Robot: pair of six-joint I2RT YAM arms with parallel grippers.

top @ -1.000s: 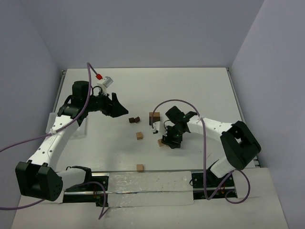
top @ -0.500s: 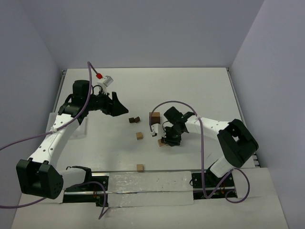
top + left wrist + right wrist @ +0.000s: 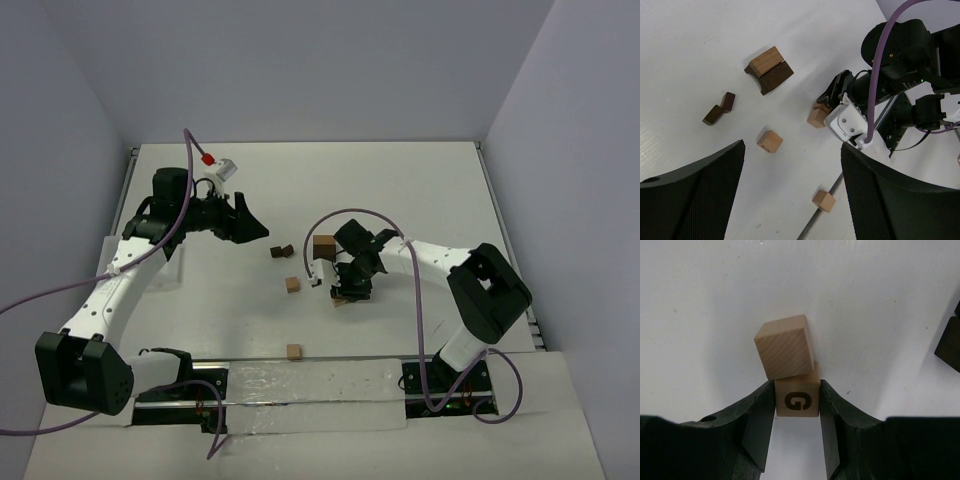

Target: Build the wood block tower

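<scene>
In the right wrist view my right gripper [image 3: 797, 406] is shut on a light tan block printed with a G [image 3: 797, 399], down at the table. A plain tan cube [image 3: 783, 346] touches the G block's far side, turned at an angle. From above, the right gripper [image 3: 346, 288] is low over these two blocks [image 3: 340, 298]. A tan block lies on a dark one [image 3: 323, 246] just behind it. My left gripper [image 3: 250, 229] hangs open above the table to the left, holding nothing. Between its fingers [image 3: 890, 195] the table shows a tan cube [image 3: 770, 141] and another [image 3: 823, 201].
Two small dark blocks [image 3: 280, 251] lie left of the tan-on-dark pair, also visible as dark blocks [image 3: 720, 107] in the left wrist view. Loose tan cubes sit at mid-table [image 3: 292, 284] and by the near rail [image 3: 294, 351]. A dark block edge [image 3: 950, 342] is right of the right gripper.
My right gripper has closed onto the G block and its arm has shifted slightly left. The left arm has stayed where it was, still open.
</scene>
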